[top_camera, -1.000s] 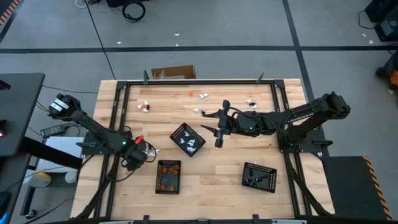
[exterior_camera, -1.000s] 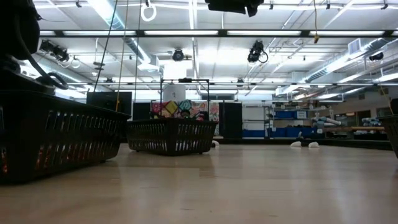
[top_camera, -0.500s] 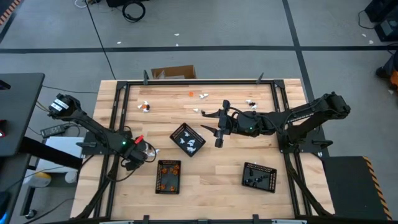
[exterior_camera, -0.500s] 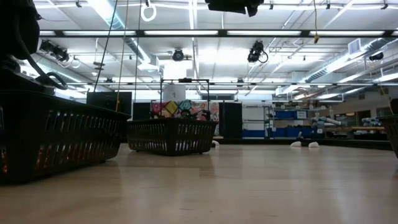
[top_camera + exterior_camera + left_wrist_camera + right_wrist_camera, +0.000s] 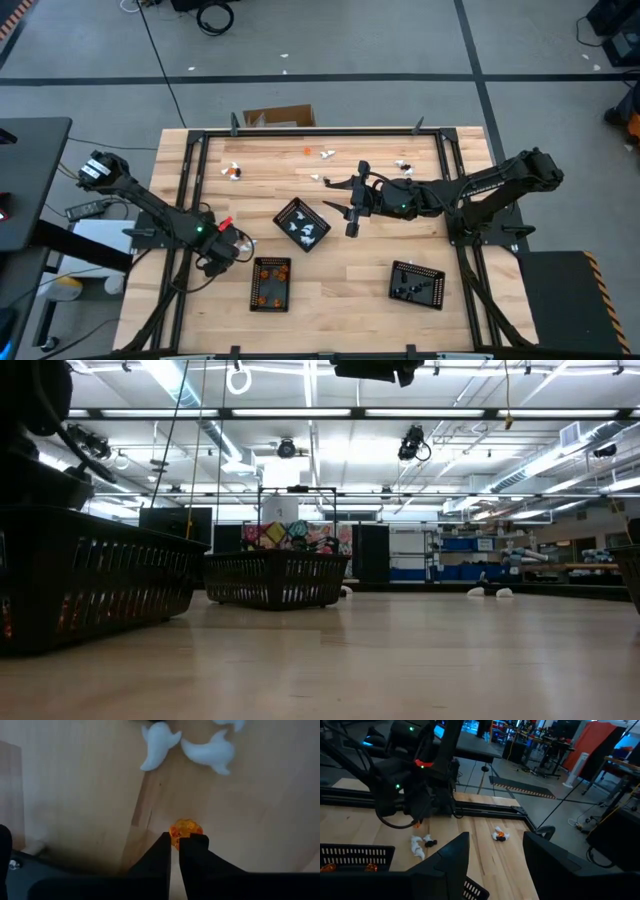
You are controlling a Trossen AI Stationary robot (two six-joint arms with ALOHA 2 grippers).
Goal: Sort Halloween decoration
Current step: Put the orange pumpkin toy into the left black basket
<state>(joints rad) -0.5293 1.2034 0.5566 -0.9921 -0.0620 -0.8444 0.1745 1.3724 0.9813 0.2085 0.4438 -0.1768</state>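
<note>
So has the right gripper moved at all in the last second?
No. In the high view the right gripper hangs in the same spot beside the tray of white pieces, open, exactly as in both earlier pictures.

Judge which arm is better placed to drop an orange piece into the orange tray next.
Left: its claw is already shut on an orange piece, beside the orange tray. The right claw hovers open and empty past the white tray.

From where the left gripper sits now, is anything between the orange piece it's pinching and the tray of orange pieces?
Nothing visible. The left gripper is shut on the orange piece near the table's left edge. The tray holding orange pieces lies just to the right of it, with only bare wood between. The two white ghosts lie on the table just beyond the fingertips.
</note>
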